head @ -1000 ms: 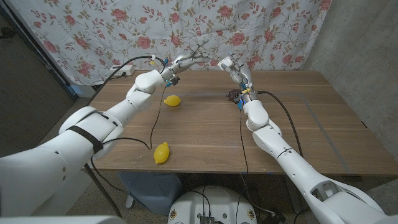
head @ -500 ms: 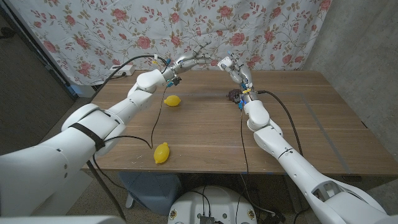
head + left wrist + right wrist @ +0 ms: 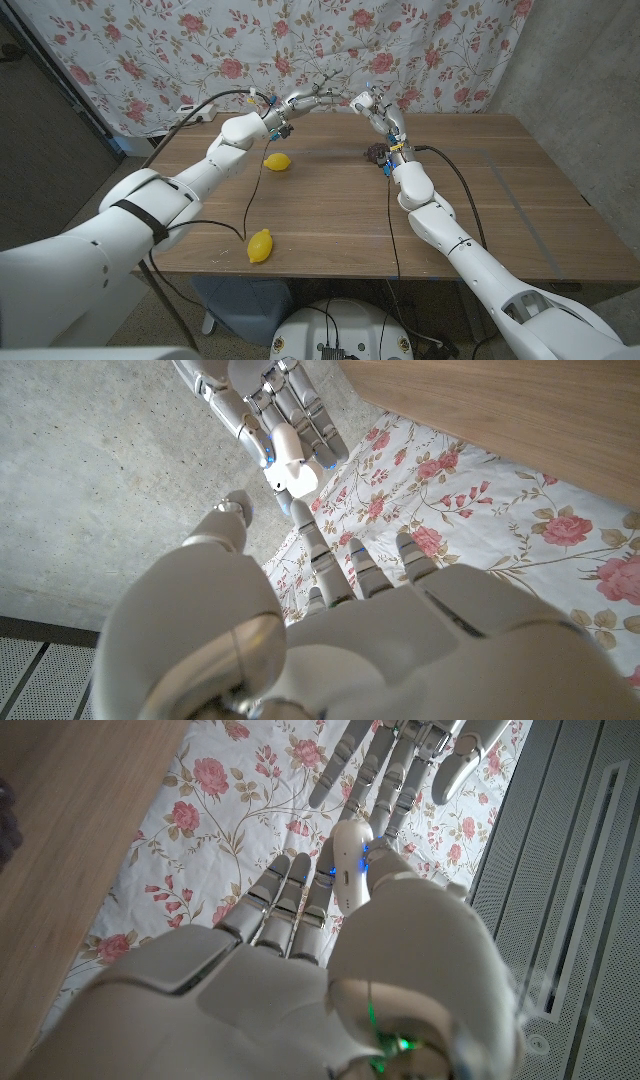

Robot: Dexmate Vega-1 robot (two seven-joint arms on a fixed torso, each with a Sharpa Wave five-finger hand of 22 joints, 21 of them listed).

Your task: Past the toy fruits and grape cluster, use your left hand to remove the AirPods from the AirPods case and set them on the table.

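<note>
Clearly the risk is a fumble: the right hand (image 3: 366, 103) is holding the small white glossy AirPods case (image 3: 291, 460) above the wooden counter's (image 3: 330, 210) far edge, while the left hand (image 3: 312, 93), fingers spread wide and gripping nothing, is reaching in and could knock it loose.

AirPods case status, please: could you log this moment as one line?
right hand holds white case raised past table's far edge | left hand open, reaching toward it, not touching | lemons, grapes on table

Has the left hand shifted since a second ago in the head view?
Yes, slightly. The left hand has edged toward the right hand holding the AirPods case, judged against the floral curtain behind; the gap between them has narrowed.
</note>
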